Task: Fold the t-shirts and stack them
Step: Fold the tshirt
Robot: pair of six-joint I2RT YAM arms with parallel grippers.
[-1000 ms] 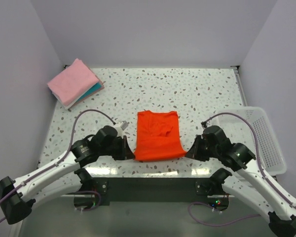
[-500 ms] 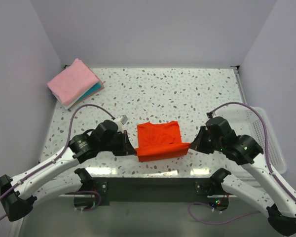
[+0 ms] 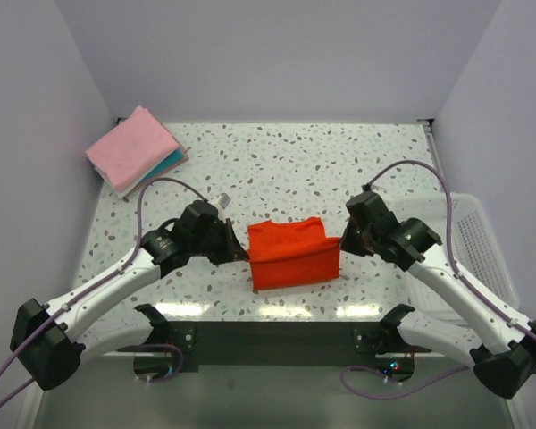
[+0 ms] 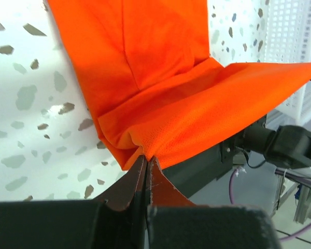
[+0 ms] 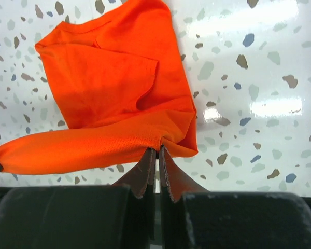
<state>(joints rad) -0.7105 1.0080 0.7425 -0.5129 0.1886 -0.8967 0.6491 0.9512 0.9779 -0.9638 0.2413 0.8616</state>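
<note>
On the table [image 3: 339, 170] the orange-red t-shirt [image 3: 293, 255] lies doubled, left fingers [image 4: 127, 192] and right fingers [image 5: 173, 179] gripping it.

Both arms come in from the bottom corners toward mid-frame, elbows bent. The left gripper [image 3: 242, 254] and right gripper [image 3: 342, 243] face each other, jaws pinched tight on opposite edges of the orange shirt [image 3: 292, 256].

Bright orange-red cloth t-shirt [image 4: 197, 98] matt, with a fine pebbled knit and soft creases; folded pink cloth t-shirt [image 3: 132, 147] and folded teal cloth t-shirt [image 3: 171, 163] matt, smooth-faced; white grey-speckled stone-look tabletop [image 3: 339, 170] glossy, smooth, showing lamp glare; white plastic mesh basket [image 3: 487, 241] hard, faintly shiny.
</note>
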